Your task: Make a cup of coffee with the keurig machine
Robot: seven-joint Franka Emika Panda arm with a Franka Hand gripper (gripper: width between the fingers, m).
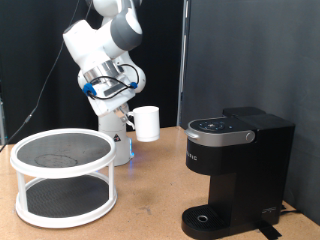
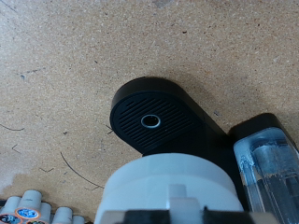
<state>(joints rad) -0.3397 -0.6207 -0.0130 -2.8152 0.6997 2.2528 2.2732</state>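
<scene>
A black curtain (image 1: 230,50) hangs at the back, filling the left part of the exterior view's backdrop. Thin dark cables (image 1: 185,55) run down in front of the curtain, one near its middle and another toward the exterior view's left. Below the curtain lies the bench (image 1: 150,215), a pale brown chipboard top with a speckled grain and faint scratches. The light is even, casting soft shadows onto the bench.
</scene>
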